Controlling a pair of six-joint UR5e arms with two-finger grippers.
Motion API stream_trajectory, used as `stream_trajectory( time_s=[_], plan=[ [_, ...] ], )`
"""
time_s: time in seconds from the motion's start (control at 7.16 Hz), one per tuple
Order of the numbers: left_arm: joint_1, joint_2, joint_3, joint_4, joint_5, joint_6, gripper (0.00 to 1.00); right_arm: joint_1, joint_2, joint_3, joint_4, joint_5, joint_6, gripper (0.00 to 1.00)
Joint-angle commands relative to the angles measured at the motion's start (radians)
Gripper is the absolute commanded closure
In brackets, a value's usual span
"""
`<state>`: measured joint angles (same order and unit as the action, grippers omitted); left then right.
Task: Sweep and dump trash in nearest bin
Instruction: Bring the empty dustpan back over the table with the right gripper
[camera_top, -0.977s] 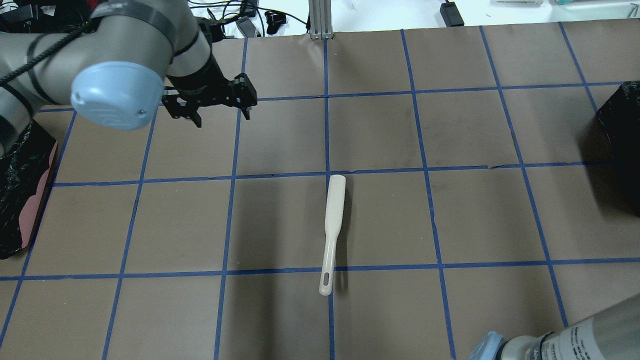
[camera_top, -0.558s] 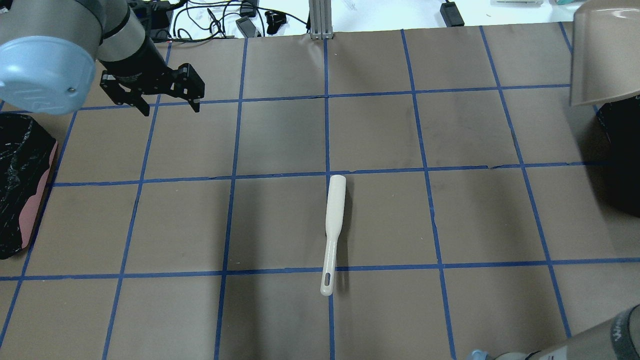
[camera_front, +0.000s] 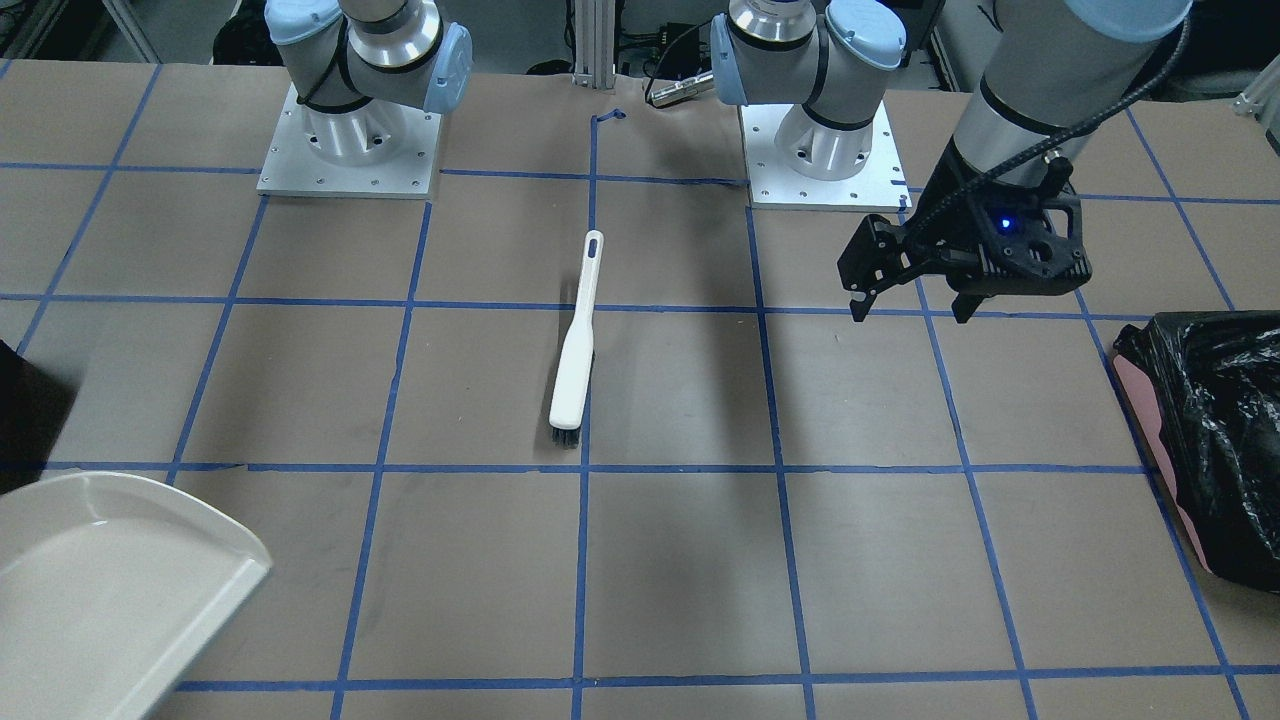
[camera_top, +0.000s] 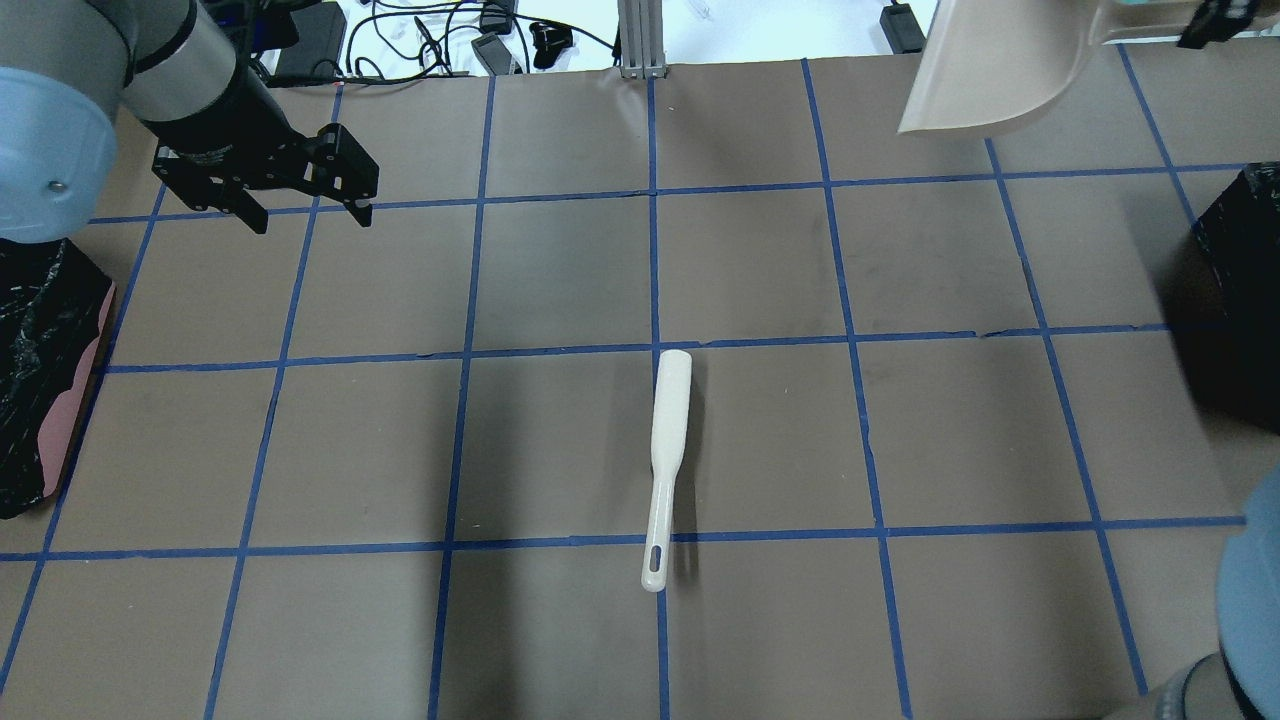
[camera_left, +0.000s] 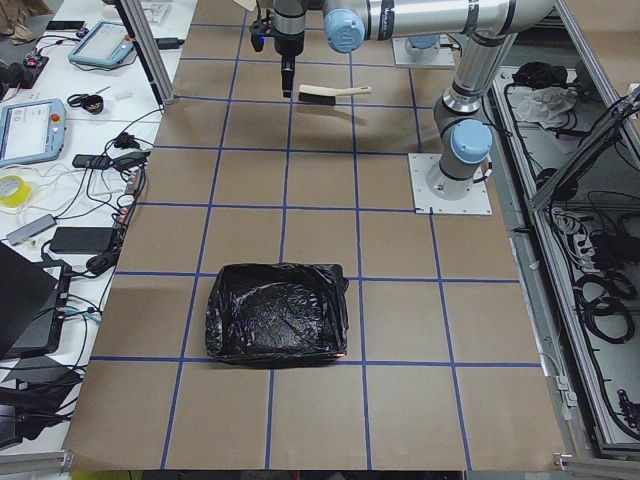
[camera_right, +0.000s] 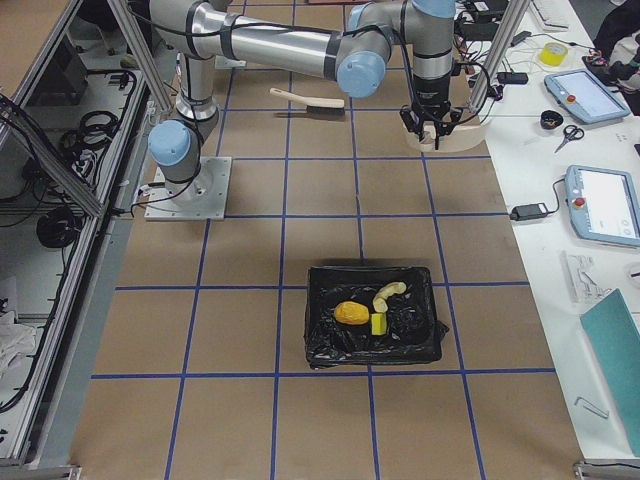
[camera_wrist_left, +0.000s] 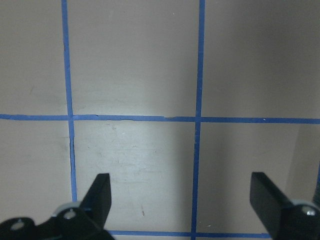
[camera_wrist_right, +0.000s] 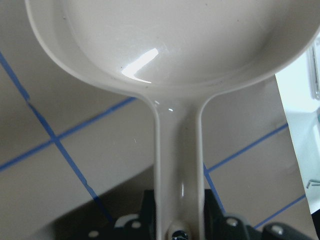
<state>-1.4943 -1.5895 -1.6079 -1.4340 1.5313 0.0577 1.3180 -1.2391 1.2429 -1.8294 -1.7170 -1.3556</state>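
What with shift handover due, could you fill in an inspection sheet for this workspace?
Surface: paper-covered table, blue tape grid.
Job's things: orange lump, sponge block and pale crescent inside the black-lined bin at robot's right; white brush lying mid-table.
Clutter: nothing seen.
Grippers: left gripper open, above the table; right gripper shut on the dustpan handle.
Cables: cable tangle on the far bench.
Surroundings: second bin at robot's left, no trash seen; teach pendant on side bench.

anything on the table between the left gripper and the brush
Nothing: in the overhead view, the stretch from the open left gripper to the brush is bare table crossed only by blue tape lines.
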Motion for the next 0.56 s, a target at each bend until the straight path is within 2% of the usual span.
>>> stream_trajectory(
  time_s=[0.0, 0.28, 0.42],
  plan=[
    [-0.001, 0.02, -0.012, -0.012, -0.048, 0.002, 0.0, 0.157, 0.026, 0.001, 0.034, 0.008, 0.367, 1.0],
    [0.0, 0.023, -0.036, -0.019, -0.034, 0.002, 0.0, 0.245, 0.049, 0.001, 0.108, 0.057, 0.653, 1.0],
    [0.003, 0.023, -0.035, -0.017, -0.024, 0.002, 0.0, 0.277, 0.062, 0.003, 0.149, 0.135, 0.82, 1.0]
  ],
)
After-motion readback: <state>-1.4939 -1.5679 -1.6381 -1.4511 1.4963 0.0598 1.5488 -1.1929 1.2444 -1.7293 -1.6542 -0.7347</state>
